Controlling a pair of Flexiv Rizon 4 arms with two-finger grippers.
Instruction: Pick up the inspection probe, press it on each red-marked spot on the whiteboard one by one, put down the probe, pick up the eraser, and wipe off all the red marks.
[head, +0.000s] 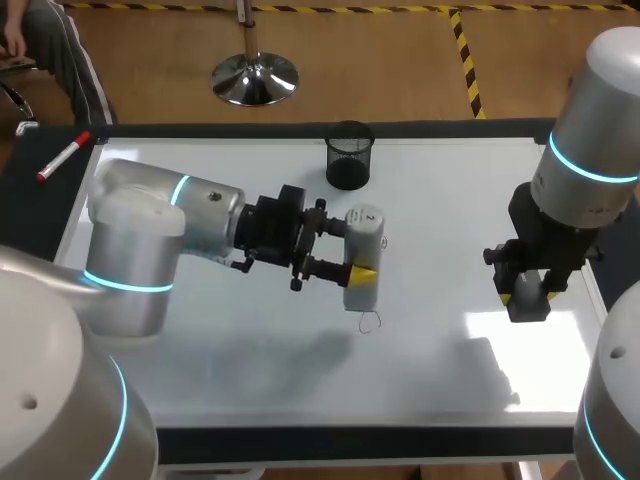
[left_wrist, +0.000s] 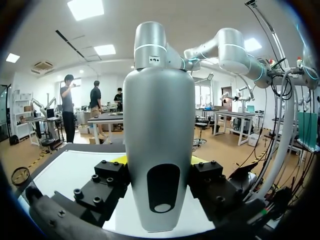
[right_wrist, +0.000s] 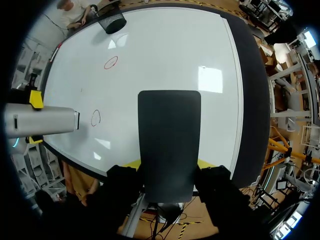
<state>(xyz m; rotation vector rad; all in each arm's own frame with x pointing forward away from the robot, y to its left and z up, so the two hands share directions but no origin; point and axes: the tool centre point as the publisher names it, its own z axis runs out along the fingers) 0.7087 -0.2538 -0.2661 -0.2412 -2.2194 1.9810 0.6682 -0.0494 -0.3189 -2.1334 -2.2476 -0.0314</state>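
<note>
My left gripper (head: 350, 250) is shut on the grey inspection probe (head: 363, 255), which stands upright above the middle of the whiteboard (head: 450, 200). In the left wrist view the probe (left_wrist: 159, 150) fills the gap between the yellow-tipped fingers. The probe's lower end hangs just short of a small red loop (head: 370, 322). The right wrist view shows that loop (right_wrist: 96, 116) and a second red ring (right_wrist: 111, 62) further back. My right gripper (head: 525, 290) is shut on the dark eraser (head: 528, 298) above the board's right side, and the eraser (right_wrist: 169, 145) sticks out ahead of its fingers.
A black mesh cup (head: 348, 155) stands at the board's far edge. A red marker (head: 62, 157) lies on the dark table strip at the far left. The board's dark frame (head: 400, 440) runs along the front.
</note>
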